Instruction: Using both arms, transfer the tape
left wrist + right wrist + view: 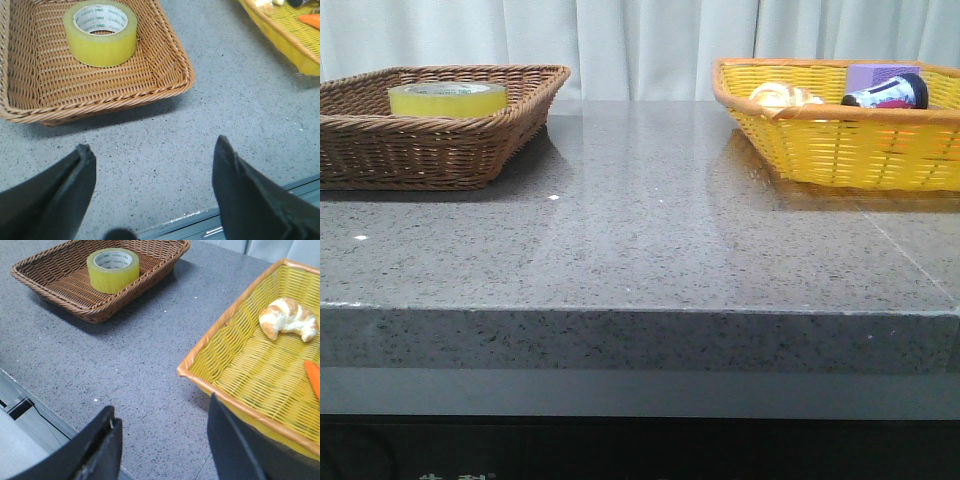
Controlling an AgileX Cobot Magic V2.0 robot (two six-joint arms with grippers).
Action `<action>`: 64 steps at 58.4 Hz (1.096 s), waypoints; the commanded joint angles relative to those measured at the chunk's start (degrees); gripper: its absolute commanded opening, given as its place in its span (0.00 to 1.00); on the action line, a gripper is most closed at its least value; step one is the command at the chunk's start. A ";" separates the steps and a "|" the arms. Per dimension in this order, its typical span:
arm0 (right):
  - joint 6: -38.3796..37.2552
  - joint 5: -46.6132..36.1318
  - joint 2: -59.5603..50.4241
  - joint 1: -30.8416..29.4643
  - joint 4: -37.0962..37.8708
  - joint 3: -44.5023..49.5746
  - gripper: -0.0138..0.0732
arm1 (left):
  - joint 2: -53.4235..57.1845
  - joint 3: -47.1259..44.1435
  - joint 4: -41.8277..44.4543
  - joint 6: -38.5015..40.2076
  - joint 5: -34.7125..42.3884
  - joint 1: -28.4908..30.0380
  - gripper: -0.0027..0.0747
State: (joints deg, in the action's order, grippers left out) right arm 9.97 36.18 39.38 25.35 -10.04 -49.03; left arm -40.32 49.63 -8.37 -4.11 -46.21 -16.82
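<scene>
The tape (447, 99) lies flat in the brown basket (380, 150) on the far left of the grey speckled bench (640, 240), its round faces turned up and down so that the hole through its white core points straight up; being a round roll, it has no long side to speak of, only a short upright axis. In the left wrist view the tape (100, 34) sits toward the far part of the brown basket (100, 95), apart from the walls, and green lettering runs around the inside of the core. The right wrist view shows the same roll (113, 270) resting on the woven floor of the brown basket (60, 290). On the far right of the bench stands a yellow basket (850, 150), well apart from the brown one; it holds a croissant (289, 318), an orange thing (313, 377) cut off by the picture's edge, a purple block (880, 76) and a dark bottle (890, 94) lying on its side. The left gripper (155, 155) hangs over bare bench near the brown basket, its jaws spread wide and holding nothing. The right gripper (162, 415) hangs beside the near left corner of the yellow basket (240, 375), its jaws likewise wide apart and empty.
</scene>
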 commanded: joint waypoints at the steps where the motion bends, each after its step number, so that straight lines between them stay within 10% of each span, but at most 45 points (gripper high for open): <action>1: 0.05 -3.58 0.10 -0.20 0.22 -1.60 0.62 | 0.75 0.60 -1.13 0.03 4.97 -0.33 0.60; 23: 0.05 -3.40 0.10 -0.20 0.22 -1.60 0.07 | 0.75 0.51 -0.43 0.03 5.43 -0.33 0.01; 64: 0.05 -3.25 0.17 -0.20 0.17 -1.60 0.08 | 3.26 -1.76 3.14 -0.78 7.92 -0.60 0.01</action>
State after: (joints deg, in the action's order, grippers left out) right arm 9.97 36.62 39.38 25.35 -10.04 -49.03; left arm -38.72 47.75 -6.16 -4.24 -44.27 -16.92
